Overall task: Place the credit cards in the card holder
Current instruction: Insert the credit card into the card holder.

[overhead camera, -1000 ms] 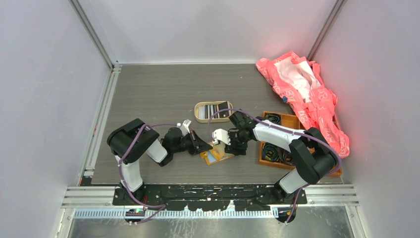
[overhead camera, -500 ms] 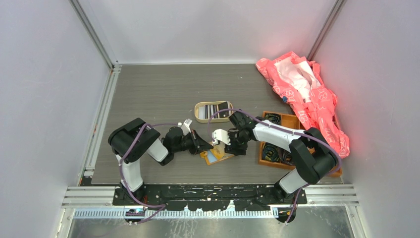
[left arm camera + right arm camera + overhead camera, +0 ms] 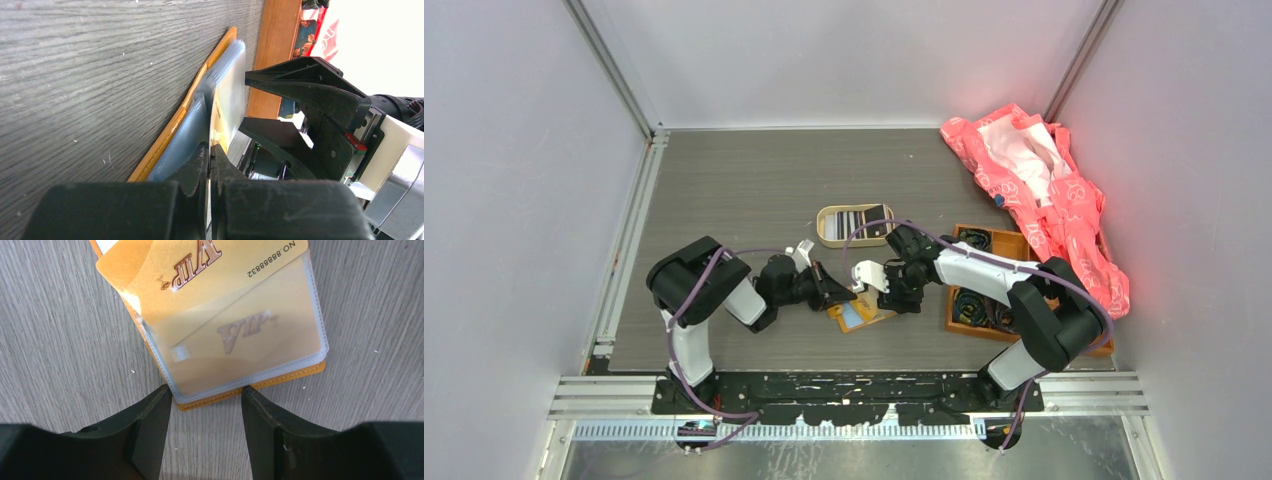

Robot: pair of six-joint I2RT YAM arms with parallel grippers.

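The card holder (image 3: 861, 316) lies open on the table between both arms, its orange edge (image 3: 280, 381) under clear sleeves. One gold VIP credit card (image 3: 245, 340) sits inside a sleeve. A second gold credit card (image 3: 200, 270) lies askew, partly inside the sleeve mouth. My left gripper (image 3: 211, 150) is shut on the edge of that card (image 3: 229, 100), held on edge against the holder (image 3: 170, 132). My right gripper (image 3: 206, 397) stands open at the holder's near edge, its fingertips (image 3: 161, 396) touching that edge on either side.
An oval beige tin (image 3: 829, 238) with more cards stands just behind the holder. An orange wooden tray (image 3: 1007, 243) of cables sits to the right, partly under my right arm. A pink cloth (image 3: 1034, 175) lies at the back right.
The left arm has crept slightly right toward the holder with the card. The right arm has not moved.
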